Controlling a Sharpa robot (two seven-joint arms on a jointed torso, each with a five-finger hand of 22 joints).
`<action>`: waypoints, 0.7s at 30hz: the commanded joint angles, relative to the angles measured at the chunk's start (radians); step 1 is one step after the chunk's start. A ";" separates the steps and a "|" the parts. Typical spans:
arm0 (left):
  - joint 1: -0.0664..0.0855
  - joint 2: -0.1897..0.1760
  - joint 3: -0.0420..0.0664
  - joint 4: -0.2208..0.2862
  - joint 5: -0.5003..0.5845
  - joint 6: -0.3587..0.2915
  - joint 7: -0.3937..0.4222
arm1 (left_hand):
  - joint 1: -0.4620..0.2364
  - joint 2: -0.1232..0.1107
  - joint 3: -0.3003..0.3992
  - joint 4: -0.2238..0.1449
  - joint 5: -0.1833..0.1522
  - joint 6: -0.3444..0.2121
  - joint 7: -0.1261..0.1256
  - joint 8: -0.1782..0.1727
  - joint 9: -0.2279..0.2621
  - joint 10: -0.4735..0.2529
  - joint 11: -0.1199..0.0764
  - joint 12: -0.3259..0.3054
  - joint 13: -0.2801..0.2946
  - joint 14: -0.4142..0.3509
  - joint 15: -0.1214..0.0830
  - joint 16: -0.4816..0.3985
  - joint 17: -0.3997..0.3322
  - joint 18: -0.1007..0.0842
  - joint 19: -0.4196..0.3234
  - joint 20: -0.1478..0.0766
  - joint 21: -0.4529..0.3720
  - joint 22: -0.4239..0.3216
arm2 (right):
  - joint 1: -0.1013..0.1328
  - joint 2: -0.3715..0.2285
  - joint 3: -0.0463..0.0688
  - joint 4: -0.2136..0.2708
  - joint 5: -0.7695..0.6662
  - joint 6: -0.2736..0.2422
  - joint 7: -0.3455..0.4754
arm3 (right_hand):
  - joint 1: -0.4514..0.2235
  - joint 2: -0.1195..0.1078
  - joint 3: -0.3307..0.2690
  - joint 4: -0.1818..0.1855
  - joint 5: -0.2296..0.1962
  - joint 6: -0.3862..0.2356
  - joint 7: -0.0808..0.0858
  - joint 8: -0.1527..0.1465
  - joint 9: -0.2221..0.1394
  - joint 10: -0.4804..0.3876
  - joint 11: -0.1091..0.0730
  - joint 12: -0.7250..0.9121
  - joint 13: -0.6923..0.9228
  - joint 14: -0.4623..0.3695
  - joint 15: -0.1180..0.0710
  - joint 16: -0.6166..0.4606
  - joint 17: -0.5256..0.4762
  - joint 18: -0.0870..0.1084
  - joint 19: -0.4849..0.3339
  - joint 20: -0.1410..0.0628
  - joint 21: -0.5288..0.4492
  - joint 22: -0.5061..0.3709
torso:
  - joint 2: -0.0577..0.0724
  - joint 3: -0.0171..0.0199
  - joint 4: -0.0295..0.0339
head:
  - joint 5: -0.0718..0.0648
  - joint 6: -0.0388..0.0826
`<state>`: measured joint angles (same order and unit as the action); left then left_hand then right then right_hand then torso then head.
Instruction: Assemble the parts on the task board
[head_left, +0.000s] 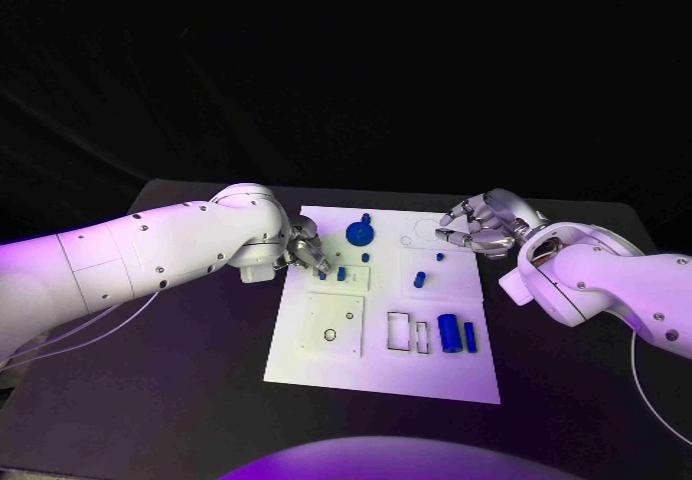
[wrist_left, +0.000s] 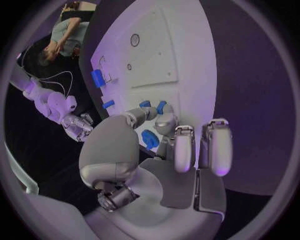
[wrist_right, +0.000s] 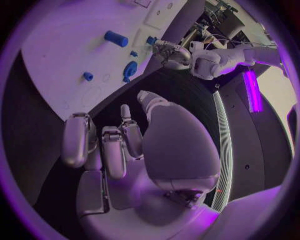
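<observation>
While both arms reach over the black table (head_left: 173, 390), findings stand as follows.
Task board (head_left: 361, 375): white plate lying flat mid-table.
Left hand (head_left: 303, 250): at the board's left edge, fingertips (wrist_left: 164, 107) above small blue parts (wrist_left: 145, 104); whether one is pinched cannot be told.
Right hand (head_left: 480, 225): near the board's far right corner, above the table, fingers curled inward, holding nothing.
Blue disc (head_left: 359, 235): far end of board.
Blue cylinder (head_left: 449, 333): near right area, lying flat.

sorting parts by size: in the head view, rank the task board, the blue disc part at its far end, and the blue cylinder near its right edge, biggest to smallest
1. task board
2. blue cylinder and blue disc part: these look about alike; the disc lies farther from the camera, so their order is unsure.
</observation>
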<state>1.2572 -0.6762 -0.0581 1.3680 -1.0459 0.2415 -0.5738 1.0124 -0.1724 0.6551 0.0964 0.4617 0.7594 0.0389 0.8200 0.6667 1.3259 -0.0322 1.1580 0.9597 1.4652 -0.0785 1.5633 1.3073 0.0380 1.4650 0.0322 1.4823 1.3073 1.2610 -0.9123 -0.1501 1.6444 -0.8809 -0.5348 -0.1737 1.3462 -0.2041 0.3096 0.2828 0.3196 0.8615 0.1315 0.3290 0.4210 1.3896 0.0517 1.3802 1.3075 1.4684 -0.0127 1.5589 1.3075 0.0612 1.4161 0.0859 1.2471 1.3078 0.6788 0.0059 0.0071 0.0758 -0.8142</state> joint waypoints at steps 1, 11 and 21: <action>-0.004 0.002 -0.002 0.000 0.023 0.005 -0.009 | -0.027 -0.013 -0.040 0.031 -0.003 0.012 0.003 -0.010 -0.007 -0.005 0.001 -0.003 -0.001 0.101 -0.008 -0.007 0.242 -0.009 0.042 -0.006 -0.004 0.193 | 0.000 -0.001 0.000 0.002 -0.006 0.008 0.006 | -0.008 0.001 0.006 0.000 0.006 -0.006 0.000 0.004 0.001 -0.004 -0.002 -0.005 0.019 0.091 -0.008 -0.005 0.217 0.020 -0.007 0.000 -0.005 0.038 | 0.000 -0.0001 -0.0003 | -0.001 0.002; -0.004 -0.005 0.001 -0.003 0.030 -0.033 -0.008 | -0.055 -0.036 -0.192 0.142 0.007 0.014 0.011 -0.027 -0.019 -0.016 0.006 -0.006 -0.005 0.101 -0.004 -0.008 0.241 -0.008 0.041 -0.003 -0.009 0.192 | 0.000 -0.002 0.000 0.003 -0.006 0.007 0.007 | -0.008 0.000 0.006 0.000 0.006 -0.007 0.000 0.004 0.001 -0.006 -0.002 -0.006 0.017 0.091 -0.008 -0.006 0.216 0.020 -0.008 0.000 -0.007 0.037 | 0.000 0.0000 -0.0003 | -0.004 0.004; -0.002 -0.020 0.017 0.013 0.029 -0.083 0.005 | -0.042 -0.040 -0.233 0.176 0.001 0.000 0.014 -0.030 -0.018 -0.025 0.009 -0.013 -0.014 0.100 -0.003 -0.009 0.240 -0.008 0.040 -0.002 -0.012 0.191 | 0.000 -0.003 0.000 0.003 -0.006 0.006 0.007 | -0.009 0.000 0.006 0.000 0.005 -0.008 0.000 0.004 0.001 -0.006 -0.002 -0.006 0.017 0.091 -0.008 -0.006 0.217 0.020 -0.008 0.000 -0.007 0.037 | 0.000 0.0001 -0.0004 | -0.007 0.006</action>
<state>1.2538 -0.6941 -0.0448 1.3729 -1.0252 0.2004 -0.5798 0.9630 -0.2082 0.4326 0.2680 0.4696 0.7650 0.0481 0.7931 0.6471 1.3096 -0.0230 1.1493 0.9464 1.4651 -0.0784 1.5593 1.3073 0.0380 1.4650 0.0322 1.4736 1.3073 1.2610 -0.9153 -0.1501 1.6455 -0.8809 -0.5353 -0.1736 1.3463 -0.2041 0.3095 0.2828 0.3196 0.8615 0.1315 0.3289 0.4207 1.3896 0.0517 1.3802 1.3074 1.4684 -0.0127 1.5590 1.3073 0.0612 1.4161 0.0859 1.2430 1.3076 0.6789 0.0055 0.0065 0.0690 -0.8086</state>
